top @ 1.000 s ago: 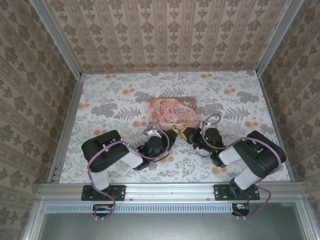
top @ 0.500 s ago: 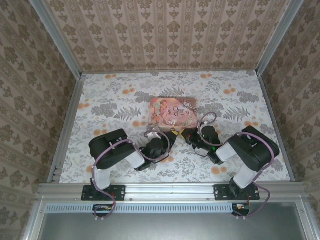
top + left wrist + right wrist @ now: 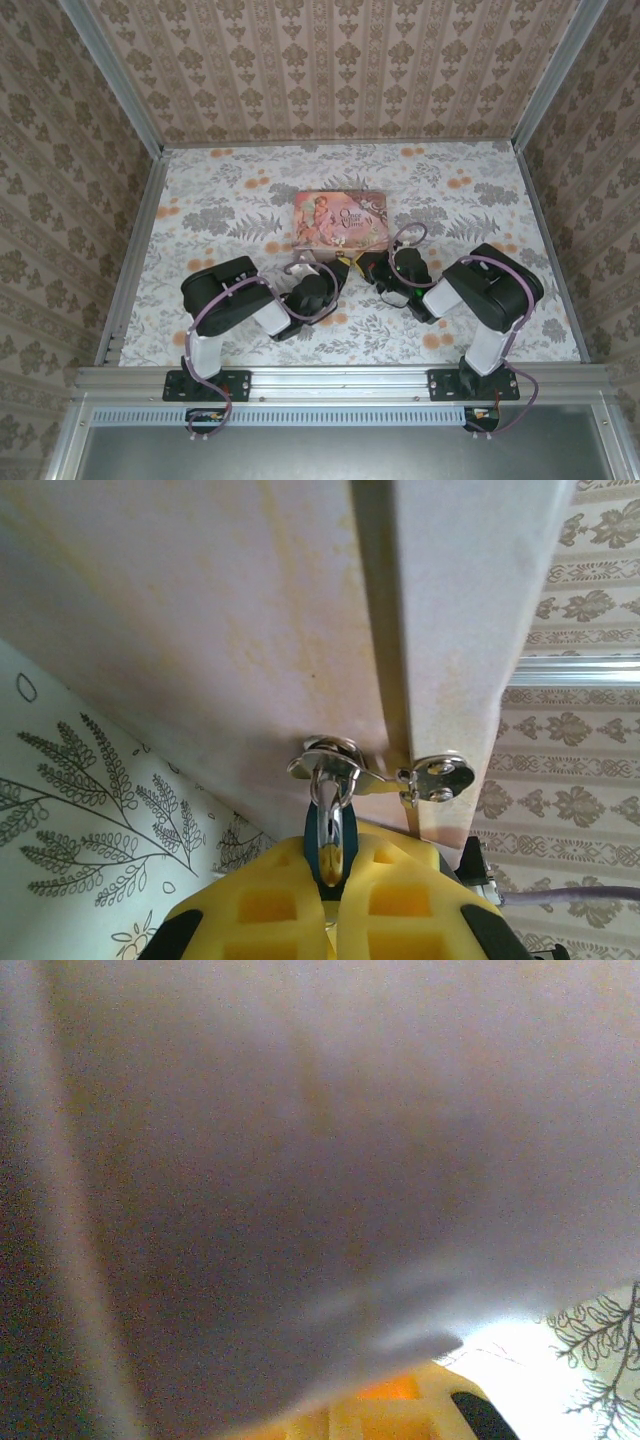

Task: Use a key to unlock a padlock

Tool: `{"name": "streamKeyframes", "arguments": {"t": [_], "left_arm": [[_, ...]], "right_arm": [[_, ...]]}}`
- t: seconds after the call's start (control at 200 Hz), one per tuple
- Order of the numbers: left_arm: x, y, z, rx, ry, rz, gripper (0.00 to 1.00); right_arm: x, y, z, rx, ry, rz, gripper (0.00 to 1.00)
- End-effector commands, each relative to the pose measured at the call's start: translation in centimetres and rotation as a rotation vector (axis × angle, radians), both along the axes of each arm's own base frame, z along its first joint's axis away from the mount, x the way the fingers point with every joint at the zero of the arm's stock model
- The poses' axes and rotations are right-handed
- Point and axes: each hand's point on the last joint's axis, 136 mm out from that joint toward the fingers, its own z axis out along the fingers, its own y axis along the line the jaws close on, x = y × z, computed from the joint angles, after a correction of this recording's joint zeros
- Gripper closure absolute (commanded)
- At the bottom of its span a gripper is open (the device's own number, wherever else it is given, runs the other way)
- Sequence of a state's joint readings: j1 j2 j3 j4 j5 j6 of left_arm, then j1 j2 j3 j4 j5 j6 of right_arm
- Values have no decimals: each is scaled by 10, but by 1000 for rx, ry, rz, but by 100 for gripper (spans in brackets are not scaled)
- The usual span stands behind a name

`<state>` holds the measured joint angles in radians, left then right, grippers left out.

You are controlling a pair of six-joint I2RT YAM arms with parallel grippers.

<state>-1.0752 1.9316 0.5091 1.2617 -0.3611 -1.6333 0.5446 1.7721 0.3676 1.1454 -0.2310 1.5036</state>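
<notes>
The left pincer (image 3: 330,872) is closed on the padlock (image 3: 324,848). The lock's dark bluish body is wedged between the yellow fingers (image 3: 265,900), and its silver shackle rises out of them. The shackle is threaded through a small silver hasp (image 3: 328,756) on the near side wall of the pink tin (image 3: 340,220), so the padlock hangs at that wall, just above the floral worktop (image 3: 220,190). A second bit of silver hardware (image 3: 440,776) sits just above the hasp, at the seam running along the tin's wall.

From above, the tin lies flat near the middle of the worktop, and both arms reach in to its near edge. The right pincer (image 3: 368,267) is just beside the left one and pressed close to the tin. It is closed. Its wrist camera gives a blurred view of the tin's wall with a sliver of orange finger below, so I cannot tell whether anything is held there.

The lid carries a picture and curly script reading 'Once Upon a Time'.
</notes>
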Motion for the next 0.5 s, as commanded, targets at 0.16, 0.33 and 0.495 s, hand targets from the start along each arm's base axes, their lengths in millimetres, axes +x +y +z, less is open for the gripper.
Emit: {"name": "streamKeyframes", "arguments": {"t": [0.16,0.33,0.495], "left_arm": [[-37,-28,2,-4,-15,-261,100],[-28,-10,-8,35,-9,-228,100],[-20,0,-13,48,-1,-211,100]], "right_arm": [[-13,53,82,179,-234,231,71],[-15,40,77,164,-226,218,44],[-26,28,60,128,-183,238,29]]}}
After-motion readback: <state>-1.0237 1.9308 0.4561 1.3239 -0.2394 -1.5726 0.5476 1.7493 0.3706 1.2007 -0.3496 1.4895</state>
